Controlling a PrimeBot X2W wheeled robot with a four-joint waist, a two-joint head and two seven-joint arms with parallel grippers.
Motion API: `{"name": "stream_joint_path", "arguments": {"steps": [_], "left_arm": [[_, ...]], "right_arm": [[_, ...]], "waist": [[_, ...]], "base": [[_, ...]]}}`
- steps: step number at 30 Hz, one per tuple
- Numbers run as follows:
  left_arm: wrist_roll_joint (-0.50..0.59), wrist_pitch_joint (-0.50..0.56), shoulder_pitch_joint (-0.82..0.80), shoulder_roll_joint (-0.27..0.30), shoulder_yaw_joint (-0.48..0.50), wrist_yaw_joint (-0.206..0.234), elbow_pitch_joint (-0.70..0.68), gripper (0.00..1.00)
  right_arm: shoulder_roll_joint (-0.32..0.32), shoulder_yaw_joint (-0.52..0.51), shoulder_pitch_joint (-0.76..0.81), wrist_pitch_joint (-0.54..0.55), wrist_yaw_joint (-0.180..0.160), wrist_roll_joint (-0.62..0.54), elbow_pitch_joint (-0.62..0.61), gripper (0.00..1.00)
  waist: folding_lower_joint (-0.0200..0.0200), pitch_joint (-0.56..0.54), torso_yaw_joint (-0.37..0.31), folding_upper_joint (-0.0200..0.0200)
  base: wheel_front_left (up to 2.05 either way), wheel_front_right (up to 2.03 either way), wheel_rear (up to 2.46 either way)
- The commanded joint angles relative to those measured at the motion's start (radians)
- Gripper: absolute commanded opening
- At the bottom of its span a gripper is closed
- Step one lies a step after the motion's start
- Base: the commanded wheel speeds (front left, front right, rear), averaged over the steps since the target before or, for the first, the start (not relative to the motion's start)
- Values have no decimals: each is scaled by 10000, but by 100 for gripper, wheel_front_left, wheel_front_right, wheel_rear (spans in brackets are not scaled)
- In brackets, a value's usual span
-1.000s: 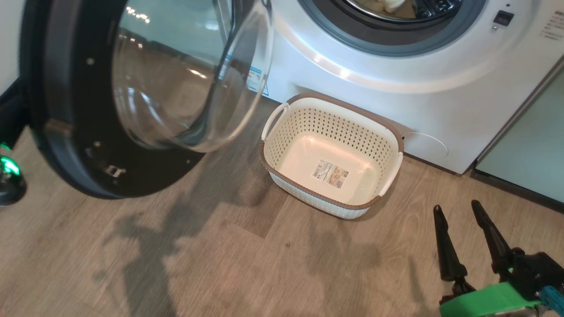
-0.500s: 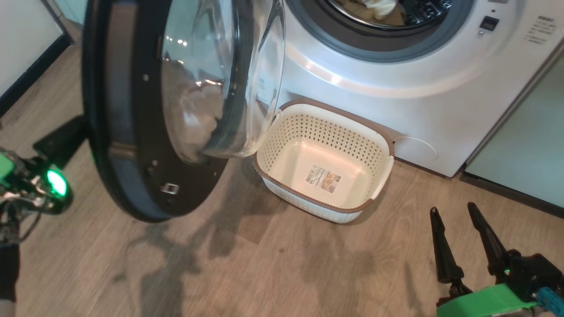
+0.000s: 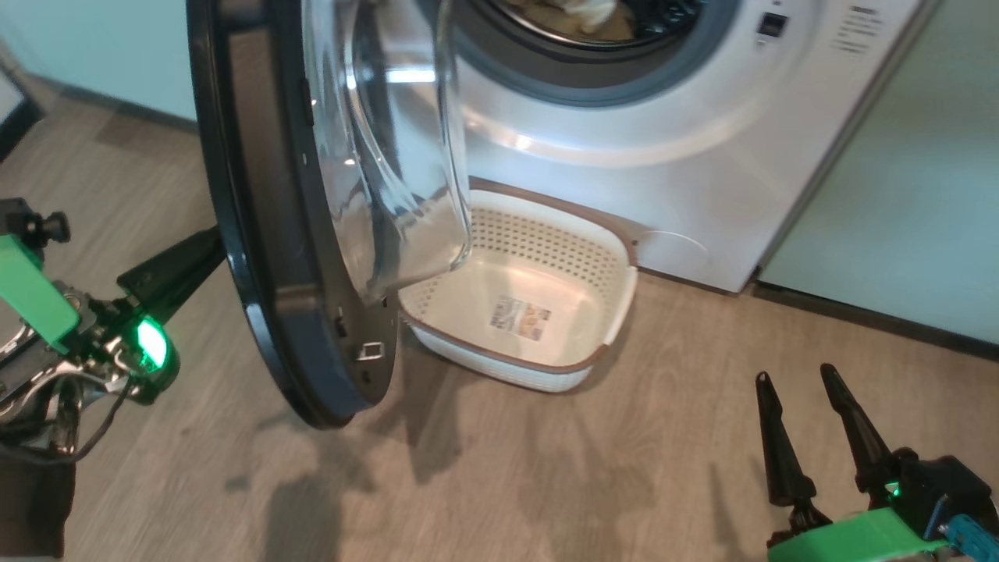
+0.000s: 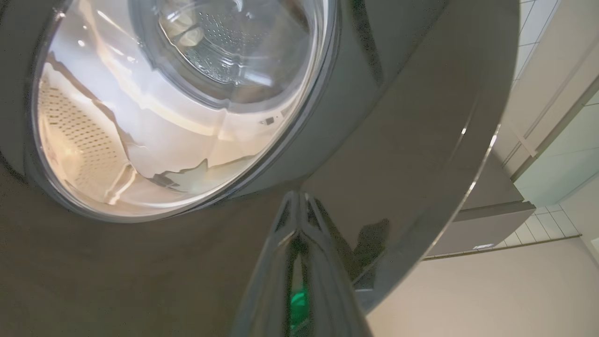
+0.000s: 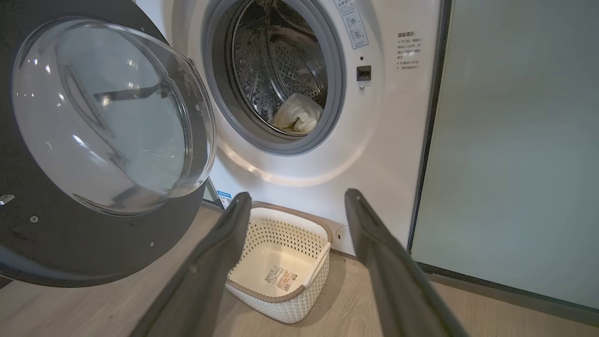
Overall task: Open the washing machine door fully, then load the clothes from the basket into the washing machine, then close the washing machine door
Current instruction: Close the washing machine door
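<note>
Wood floor [image 3: 546, 468]; washing machine door [image 3: 257, 234] nearer shut (vs. earlier)

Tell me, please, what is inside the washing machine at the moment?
Pale clothes lie low in the perforated drum. The drum's front floor is hidden behind the grey gasket.

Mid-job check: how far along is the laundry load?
Done: the cream perforated plastic basket is empty, pale clothes lie in the white washing machine's steel drum. In hand: the shut left gripper touches the glossy black round door's outer face, door partly open. Left: closing it. The right gripper hangs open, idle.
</note>
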Motion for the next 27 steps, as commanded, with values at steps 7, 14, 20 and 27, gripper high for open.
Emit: {"name": "stream_joint_path", "arguments": {"steps": [7,14,20,27], "left_arm": [[51,15,-392,255,359,126,-661,0],[106,-80,-516,160,344,150,-686,0],[200,-149,-892,151,317,130,-361,0],[525,-546,-1340,9,267,138,-1,0]], "right_arm": [[-146,208,-600,-290,-29,226,-129,100],[-146,211,-717,-362,-29,359,-50,100],[-146,173,-823,-394,-29,500,-25,100],[-146,99,-958,-401,-29,677,-175,100]], "waist": [[0,92,-1250,0],[0,189,-2128,0],[0,352,-2921,0],[0,536,-3736,0]], "base": [[0,0,0],[0,0,0],[0,0,0],[0,0,0]]}}
